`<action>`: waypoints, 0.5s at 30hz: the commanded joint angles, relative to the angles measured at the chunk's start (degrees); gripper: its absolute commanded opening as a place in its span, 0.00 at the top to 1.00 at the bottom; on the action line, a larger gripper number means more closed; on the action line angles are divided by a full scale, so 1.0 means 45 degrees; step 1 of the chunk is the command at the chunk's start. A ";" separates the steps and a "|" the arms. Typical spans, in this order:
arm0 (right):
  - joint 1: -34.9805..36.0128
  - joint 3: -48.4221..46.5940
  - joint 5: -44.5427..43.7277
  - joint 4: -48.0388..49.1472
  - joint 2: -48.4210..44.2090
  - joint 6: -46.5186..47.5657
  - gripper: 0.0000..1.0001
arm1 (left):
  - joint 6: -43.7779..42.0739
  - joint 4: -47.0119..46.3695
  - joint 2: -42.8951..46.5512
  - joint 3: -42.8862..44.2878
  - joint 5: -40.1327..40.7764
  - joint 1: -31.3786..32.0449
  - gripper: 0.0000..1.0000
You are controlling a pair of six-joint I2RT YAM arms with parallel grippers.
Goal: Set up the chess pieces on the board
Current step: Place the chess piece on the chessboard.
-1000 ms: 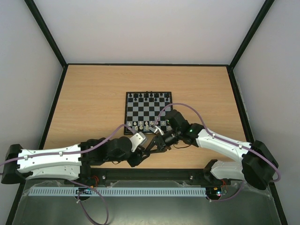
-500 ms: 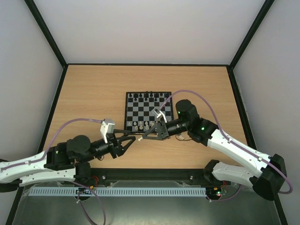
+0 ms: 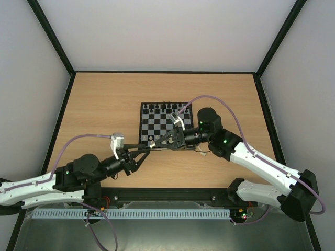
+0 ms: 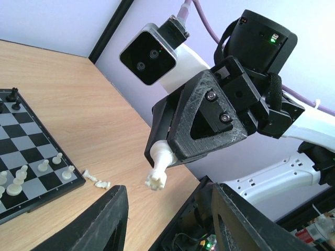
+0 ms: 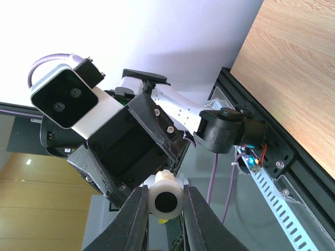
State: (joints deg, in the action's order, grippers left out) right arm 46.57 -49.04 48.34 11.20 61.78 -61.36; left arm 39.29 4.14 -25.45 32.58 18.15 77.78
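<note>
The board [image 3: 165, 124] lies mid-table, with cream-white chess pieces [image 3: 157, 139] on its near rows. My right gripper [image 3: 155, 145] hovers above the board's near edge, shut on a white chess piece with a crowned top [image 4: 157, 171]. The piece's round base [image 5: 166, 201] shows between the right fingers in the right wrist view. My left gripper [image 3: 147, 152] is open and empty, facing the right gripper tip to tip. Its fingers [image 4: 104, 219] stand wide on either side, just short of the held piece. The board [image 4: 42, 141] and white pieces [image 4: 21, 175] also show in the left wrist view.
Black pieces [image 3: 165, 107] line the board's far row. Two loose white pieces [image 4: 98, 181] lie on the wooden table just off the board's near right corner. Black frame rails border the table, and the arm bases stand at the near edge.
Both arms have spread apart from a tight cluster at the board's near edge. The right gripper, holding the piece, has shifted left and up towards the opened left gripper.
</note>
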 commanded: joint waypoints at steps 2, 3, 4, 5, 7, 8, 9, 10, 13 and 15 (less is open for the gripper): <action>-0.0017 -0.0199 0.0107 0.0876 0.0198 -0.0444 0.91 | 0.0180 -0.0747 0.0215 -0.0291 0.0513 0.0060 0.54; -0.0016 -0.0170 0.0121 0.0961 0.0239 -0.0494 0.91 | 0.0196 -0.0713 0.0166 -0.0289 0.0516 0.0060 0.54; -0.0026 -0.0172 0.0153 0.1026 0.0268 -0.0535 0.91 | 0.0207 -0.0716 0.0136 -0.0301 0.0534 0.0057 0.54; -0.0017 -0.0160 0.0176 0.1087 0.0306 -0.0557 0.91 | 0.0206 -0.0734 0.0113 -0.0320 0.0561 0.0055 0.54; -0.0014 -0.0150 0.0223 0.1162 0.0385 -0.0597 0.91 | 0.0244 -0.0821 0.0110 -0.0423 0.0608 0.0057 0.54; 0.0000 -0.0145 0.0260 0.1190 0.0418 -0.0601 0.91 | 0.0228 -0.0896 0.0124 -0.0450 0.0624 0.0042 0.54; 0.0003 -0.0124 0.0277 0.1227 0.0454 -0.0619 0.91 | 0.0233 -0.0942 0.0131 -0.0480 0.0633 0.0041 0.54; 0.0008 -0.0122 0.0299 0.1264 0.0478 -0.0636 0.91 | 0.0213 -0.1009 0.0114 -0.0506 0.0634 0.0009 0.54; 0.0020 -0.0112 0.0375 0.1470 0.0525 -0.0759 0.91 | 0.0213 -0.1094 0.0001 -0.0516 0.0497 -0.0124 0.54; 0.0047 -0.0120 0.0433 0.1551 0.0548 -0.0804 0.91 | 0.0198 -0.1145 -0.0089 -0.0526 0.0344 -0.0244 0.54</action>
State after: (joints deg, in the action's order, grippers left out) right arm 46.57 -49.04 48.42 15.20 63.90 -63.92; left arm 40.10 1.91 -25.26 30.76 19.68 77.47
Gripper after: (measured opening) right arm 0.143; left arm 0.463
